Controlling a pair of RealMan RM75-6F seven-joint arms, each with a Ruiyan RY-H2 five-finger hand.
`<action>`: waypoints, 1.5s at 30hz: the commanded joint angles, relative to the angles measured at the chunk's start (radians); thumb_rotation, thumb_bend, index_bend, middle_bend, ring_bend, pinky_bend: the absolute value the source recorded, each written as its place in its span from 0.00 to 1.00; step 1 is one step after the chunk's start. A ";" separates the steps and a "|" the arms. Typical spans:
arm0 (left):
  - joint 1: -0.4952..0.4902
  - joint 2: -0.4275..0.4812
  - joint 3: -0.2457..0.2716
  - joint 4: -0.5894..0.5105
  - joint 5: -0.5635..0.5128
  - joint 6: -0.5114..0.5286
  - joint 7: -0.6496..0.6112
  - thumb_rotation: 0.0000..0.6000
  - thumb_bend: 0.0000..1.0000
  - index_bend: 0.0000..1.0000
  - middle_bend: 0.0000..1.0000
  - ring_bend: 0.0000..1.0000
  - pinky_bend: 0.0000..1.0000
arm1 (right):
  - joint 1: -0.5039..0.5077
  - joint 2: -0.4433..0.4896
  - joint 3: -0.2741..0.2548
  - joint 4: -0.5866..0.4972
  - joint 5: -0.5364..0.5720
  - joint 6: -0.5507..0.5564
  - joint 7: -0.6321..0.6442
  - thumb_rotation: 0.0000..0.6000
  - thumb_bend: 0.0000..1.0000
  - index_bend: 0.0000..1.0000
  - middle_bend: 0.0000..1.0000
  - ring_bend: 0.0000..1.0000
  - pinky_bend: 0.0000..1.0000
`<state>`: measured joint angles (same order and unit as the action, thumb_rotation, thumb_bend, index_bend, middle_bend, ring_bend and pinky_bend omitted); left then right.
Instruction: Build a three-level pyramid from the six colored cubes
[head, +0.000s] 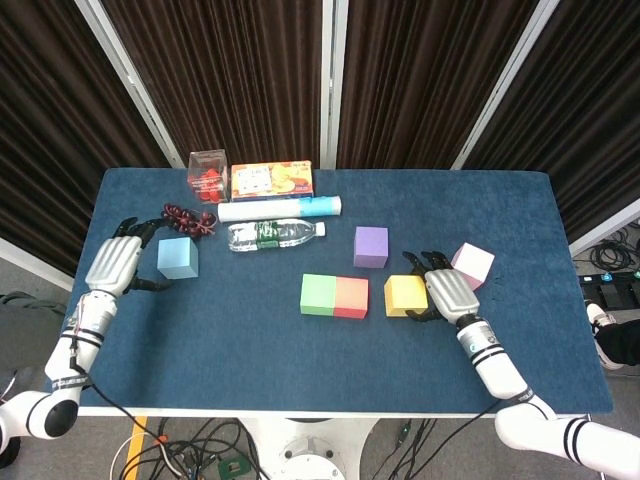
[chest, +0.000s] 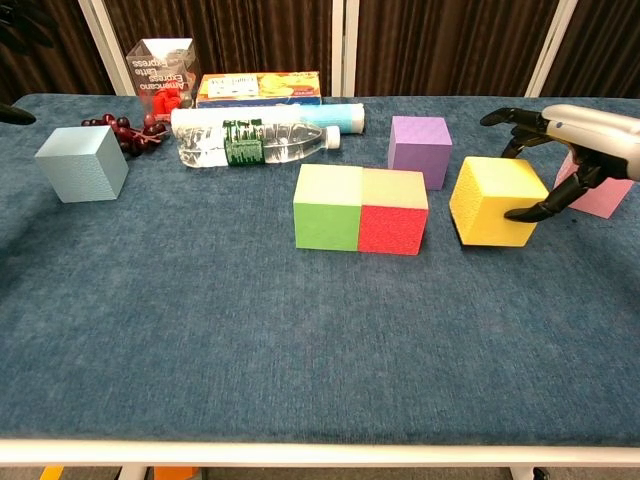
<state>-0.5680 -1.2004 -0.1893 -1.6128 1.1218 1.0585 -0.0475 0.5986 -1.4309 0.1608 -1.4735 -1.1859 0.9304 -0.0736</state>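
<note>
The head view looks steeply down from high above the near edge of the bench (head: 300, 350), and shows the whole blue top with both arms and the dark curtains behind. The chest view sits low and close, facing the far edge and looking down on the surface at a slant. Both views share the middle of the bench with the cubes

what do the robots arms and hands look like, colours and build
Both hands have a ribbed silver-grey metallic back and dark black fingers: left hand, right hand. Each wrist carries a black ring band, the right one with a small teal mark. The forearms are slim white tubes with black joint bands near the elbows. No sleeves are visible.
</note>
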 joint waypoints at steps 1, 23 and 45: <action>0.002 0.000 -0.003 0.002 0.002 -0.001 -0.005 1.00 0.11 0.15 0.16 0.16 0.07 | 0.014 -0.018 0.008 -0.004 0.024 -0.010 -0.027 1.00 0.15 0.00 0.41 0.05 0.00; 0.026 -0.001 -0.012 0.030 0.035 -0.004 -0.056 1.00 0.11 0.15 0.16 0.16 0.07 | 0.056 -0.080 0.022 -0.019 0.111 -0.005 -0.139 1.00 0.15 0.00 0.40 0.05 0.00; 0.035 -0.006 -0.018 0.047 0.050 -0.010 -0.076 1.00 0.11 0.15 0.16 0.16 0.07 | 0.072 -0.096 0.017 -0.008 0.122 0.000 -0.166 1.00 0.15 0.00 0.39 0.05 0.00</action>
<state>-0.5327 -1.2067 -0.2071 -1.5659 1.1720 1.0485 -0.1237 0.6708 -1.5271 0.1778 -1.4821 -1.0633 0.9302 -0.2398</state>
